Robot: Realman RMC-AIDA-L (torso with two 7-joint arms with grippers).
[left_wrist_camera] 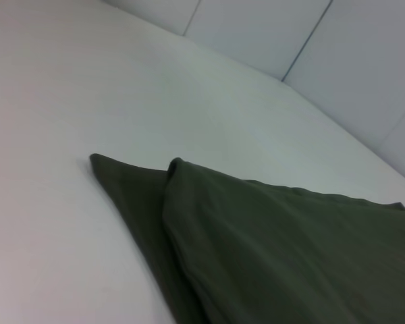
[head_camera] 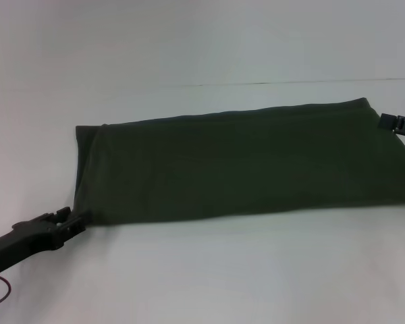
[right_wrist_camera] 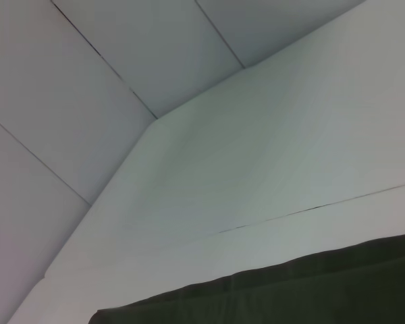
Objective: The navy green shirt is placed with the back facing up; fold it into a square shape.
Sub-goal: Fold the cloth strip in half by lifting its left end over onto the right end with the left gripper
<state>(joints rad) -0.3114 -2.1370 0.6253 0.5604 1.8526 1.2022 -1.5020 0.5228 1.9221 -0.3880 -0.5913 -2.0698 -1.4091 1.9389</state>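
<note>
**Ana:** Head view first, then. The navy green shirt (head_camera: 250, 165) lies across the white table (head_camera: 189, 277) as one long dark band, running from about nine o'clock out past three o'clock, plain side up, no lettering showing.

**Ben:** And the arms?

**Ana:** The left gripper (head_camera: 71, 224) sits at the shirt's near left corner, roughly eight o'clock, right at the cloth. Its fingers are apart, at least partly, but I cannot tell whether they have the corner. The right gripper (head_camera: 399, 124) is at the far right corner, about two o'clock; whether it is touching the edge, and whether its fingers are together or apart, I cannot tell.

**Ben:** How would you expect it to handle?

**Ana:** Soft and light, I'd judge. It lies limp, and the left wrist view shows one layer lapped over another with a rolled fold edge (left_wrist_camera: 179, 169). So it will sag and drag unless both ends lift together. Corners and edges are the places to pinch, taking every layer at once, or the lower one gets left behind.

**Ben:** Slippery?

**Ana:** Unlikely; it looks matte, like cotton. Nothing fragile either.

**Ben:** Any boxes, bins, trays?

**Ana:** None that I can see. Only table and pale wall panels (right_wrist_camera: 88, 81) behind.
</note>
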